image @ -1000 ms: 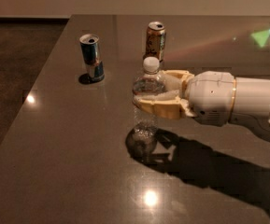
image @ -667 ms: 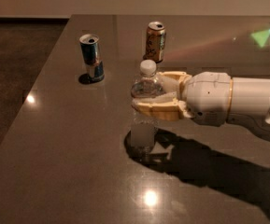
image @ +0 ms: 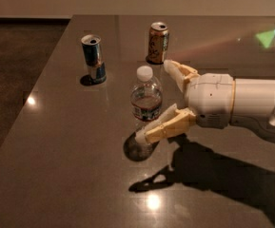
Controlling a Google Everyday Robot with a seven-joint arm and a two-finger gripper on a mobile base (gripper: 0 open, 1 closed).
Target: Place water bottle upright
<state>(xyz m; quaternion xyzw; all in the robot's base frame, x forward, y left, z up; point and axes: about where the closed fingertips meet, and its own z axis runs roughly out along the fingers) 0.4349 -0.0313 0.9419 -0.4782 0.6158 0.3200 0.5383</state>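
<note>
Reaching from right, jaws splayed beside bottle (image: 146,101)

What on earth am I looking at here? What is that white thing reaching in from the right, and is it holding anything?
The white thing is a robot arm, reaching in from the right. At its end is the gripper, a simple hand with two tan fingers. There is one camera view, looking down on the table at a slant; where the camera is mounted is not known. Three things stand on the dark table. The water bottle, with a white cap, is upright. A blue-silver can is behind it to the left, and an orange-gold can is further back. The gripper's fingers are spread wide, one on each side of the bottle. So nothing is held: the bottle stands on its own.
</note>
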